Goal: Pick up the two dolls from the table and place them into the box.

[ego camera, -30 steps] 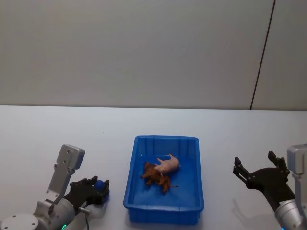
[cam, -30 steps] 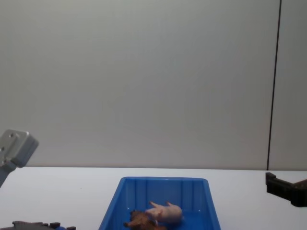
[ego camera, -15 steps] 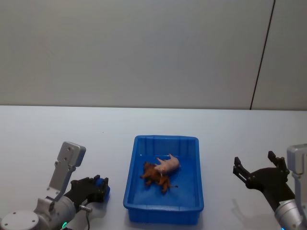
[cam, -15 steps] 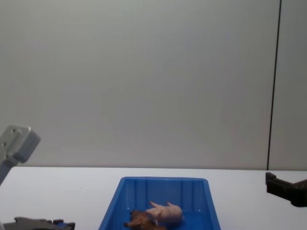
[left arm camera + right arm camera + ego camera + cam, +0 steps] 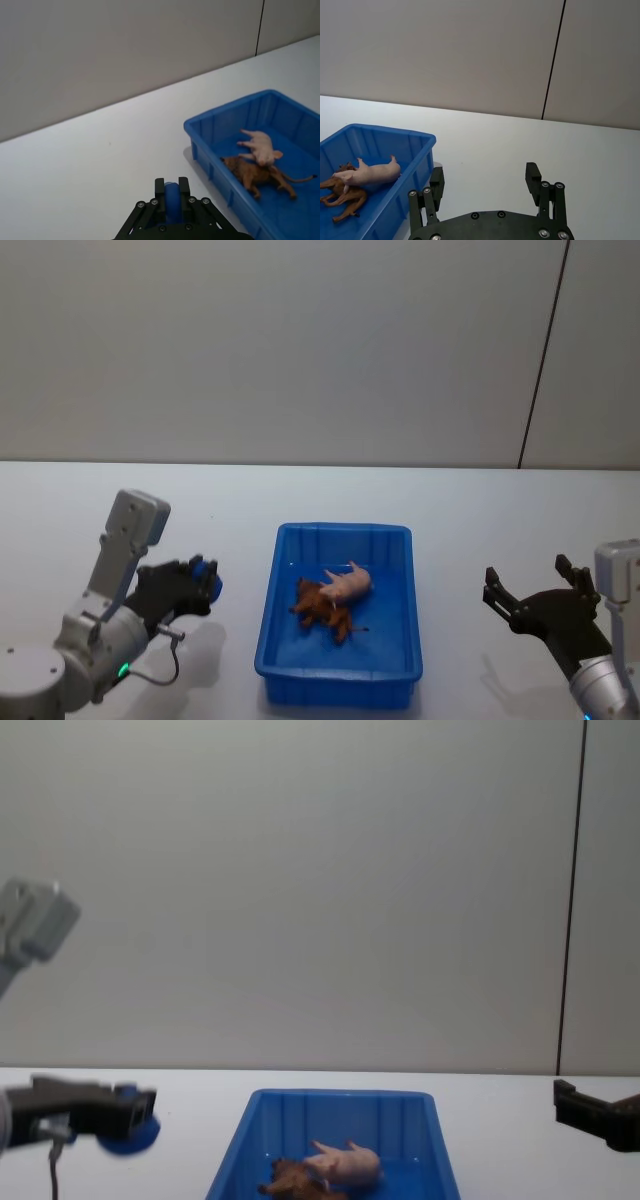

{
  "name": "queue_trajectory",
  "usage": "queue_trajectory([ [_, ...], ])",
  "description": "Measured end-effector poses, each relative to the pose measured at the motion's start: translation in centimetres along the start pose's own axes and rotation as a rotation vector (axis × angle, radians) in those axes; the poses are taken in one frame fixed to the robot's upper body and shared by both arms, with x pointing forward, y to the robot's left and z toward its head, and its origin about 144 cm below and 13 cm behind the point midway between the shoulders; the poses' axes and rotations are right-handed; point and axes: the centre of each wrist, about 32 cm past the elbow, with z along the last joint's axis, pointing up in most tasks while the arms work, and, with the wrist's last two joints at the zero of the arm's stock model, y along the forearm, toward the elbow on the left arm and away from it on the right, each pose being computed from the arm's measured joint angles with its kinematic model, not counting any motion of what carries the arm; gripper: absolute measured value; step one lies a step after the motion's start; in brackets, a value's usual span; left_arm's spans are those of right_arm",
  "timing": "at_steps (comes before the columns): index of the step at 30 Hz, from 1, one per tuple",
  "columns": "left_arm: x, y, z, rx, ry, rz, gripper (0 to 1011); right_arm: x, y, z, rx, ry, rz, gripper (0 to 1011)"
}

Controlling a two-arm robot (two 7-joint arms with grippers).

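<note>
Already in the blue box point(image 5: 338, 685) on the worktop point(image 5: 240, 500), pink pig point(image 5: 350, 585) leaning on brown animal point(image 5: 322, 606) — probably light, stiff, best gripped across the body — left claw point(image 5: 205, 583) clenched, right claw point(image 5: 530, 592) spread empty.

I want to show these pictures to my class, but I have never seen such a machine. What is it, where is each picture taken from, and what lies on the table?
It is a robot with two arms, each ending in a claw. One camera sits on its head, one on its chest, one on each wrist. On the white table stands a blue box holding a pink pig lying against a brown animal. The left claw, left of the box, is shut on something small and blue. The right claw, right of the box, is open and holds nothing.
</note>
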Motion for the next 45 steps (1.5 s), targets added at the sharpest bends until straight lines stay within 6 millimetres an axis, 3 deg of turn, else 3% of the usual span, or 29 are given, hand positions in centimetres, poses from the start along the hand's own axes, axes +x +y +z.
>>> queue_trajectory([
  [13,0.2,-0.4,3.6,-0.136,-0.049,-0.107,148,0.0,0.0,0.0,0.000,0.000,0.000,1001],
  [27,0.2,-2.3,5.0,-0.226,-0.030,-0.293,168,0.0,0.0,0.0,0.000,0.000,0.000,1000],
  [37,-0.1,-3.8,5.2,-0.240,-0.016,-0.385,461,0.0,0.0,0.0,0.000,0.000,0.000,1001],
  [42,-0.1,-3.9,5.2,-0.241,-0.016,-0.391,650,0.0,0.0,0.0,0.000,0.000,0.000,1001],
  [45,0.0,-3.8,5.1,-0.239,-0.018,-0.382,709,0.0,0.0,0.0,0.000,0.000,0.000,1001],
])
